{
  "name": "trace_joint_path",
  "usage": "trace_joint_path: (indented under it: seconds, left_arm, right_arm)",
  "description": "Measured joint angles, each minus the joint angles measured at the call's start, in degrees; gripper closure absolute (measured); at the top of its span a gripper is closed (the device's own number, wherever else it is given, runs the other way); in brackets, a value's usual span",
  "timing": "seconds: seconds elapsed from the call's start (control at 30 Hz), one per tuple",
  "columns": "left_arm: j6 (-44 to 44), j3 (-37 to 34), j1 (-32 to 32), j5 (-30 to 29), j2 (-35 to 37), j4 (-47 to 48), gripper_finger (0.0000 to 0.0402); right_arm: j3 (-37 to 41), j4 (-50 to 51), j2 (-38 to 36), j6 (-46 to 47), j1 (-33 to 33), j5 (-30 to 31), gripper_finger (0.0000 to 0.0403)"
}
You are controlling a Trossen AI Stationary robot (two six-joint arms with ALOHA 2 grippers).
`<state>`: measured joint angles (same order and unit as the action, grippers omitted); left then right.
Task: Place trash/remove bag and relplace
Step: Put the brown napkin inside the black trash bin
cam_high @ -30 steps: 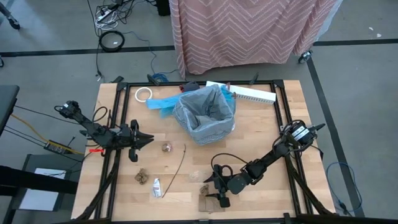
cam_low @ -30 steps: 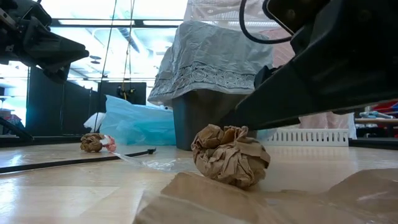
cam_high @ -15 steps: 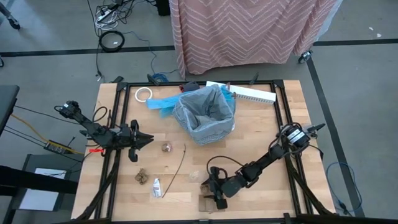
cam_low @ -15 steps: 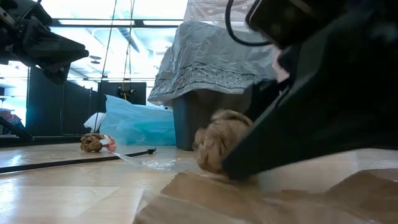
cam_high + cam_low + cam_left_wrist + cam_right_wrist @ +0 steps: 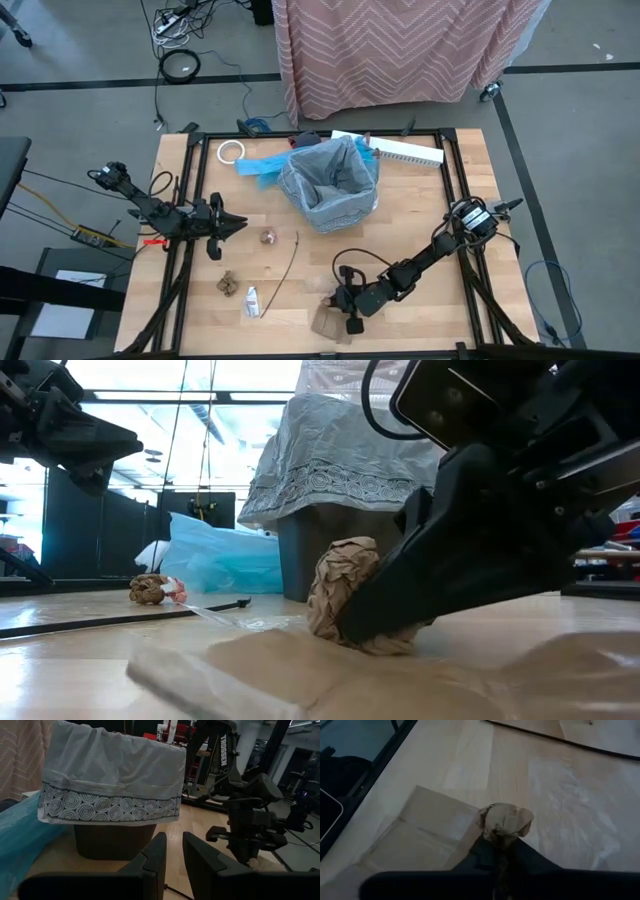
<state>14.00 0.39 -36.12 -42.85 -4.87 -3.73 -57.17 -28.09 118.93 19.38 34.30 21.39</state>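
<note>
My right gripper (image 5: pixel 343 298) is low over the near middle of the table, shut on a brown paper wad (image 5: pixel 504 820). The wad sits at the edge of a brown cardboard square (image 5: pixel 420 840). More trash lies to the left: two paper wads (image 5: pixel 268 237) (image 5: pixel 227 284), a white tube (image 5: pixel 252 300), a thin stick (image 5: pixel 286 262) and a clear wrapper (image 5: pixel 570 820). The grey bag (image 5: pixel 330 165) lines a dark bin (image 5: pixel 325 555) at the far middle, folded over its rim. My left gripper (image 5: pixel 238 225) hovers at the left, narrowly open with nothing between its fingers. My right gripper pinches the paper wad's lower part (image 5: pixel 501 834) between its two fingers, at their free ends. The fingers (image 5: pixel 430 585) come slanting down from the table's right. The wad stands squeezed tall, its underside (image 5: pixel 385 645) at the cardboard's edge; whether it is clear, I cannot tell.
A bright blue bag (image 5: pixel 262 165) lies left of the bin, with a white tape roll (image 5: pixel 231 151) beyond it. A white slotted tray (image 5: pixel 400 150) sits at the far right. Black frame rails (image 5: pixel 452 190) run along the table's sides.
My right gripper has gone down and slightly toward the table's left around the paper wad and has shut on it. The wad is squeezed narrower and taller. The cardboard square has turned and slid a little toward the left.
</note>
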Motion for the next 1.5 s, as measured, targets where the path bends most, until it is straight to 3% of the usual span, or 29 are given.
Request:
trace_joint_path:
  seconds: [0.4,0.73,1.0,1.33,1.5]
  left_arm:
    - [0.17,0.01,0.00,0.00,0.01,0.02,0.0329]
    - [0.20,0.01,0.00,0.00,-0.01,0.04,0.0329]
    - [0.20,-0.01,0.00,0.00,-0.01,0.04,0.0329]
    - [-0.04,0.00,0.00,0.00,-0.01,0.07,0.0329]
    - [-0.11,-0.01,0.00,-0.02,-0.01,0.07,0.0329]
  right_arm:
    - [0.04,-3.81,-4.09,-5.75,-0.22,3.56,0.0396]
    - [0.04,6.69,-23.84,-25.77,-2.41,17.69,0.0395]
    - [0.04,8.74,-38.14,-38.75,-9.72,27.78,0.0397]
    - [0.04,18.90,-42.23,-38.32,-22.95,26.79,0.0393]
    - [0.04,18.91,-42.26,-39.19,-24.17,25.14,0.0345]
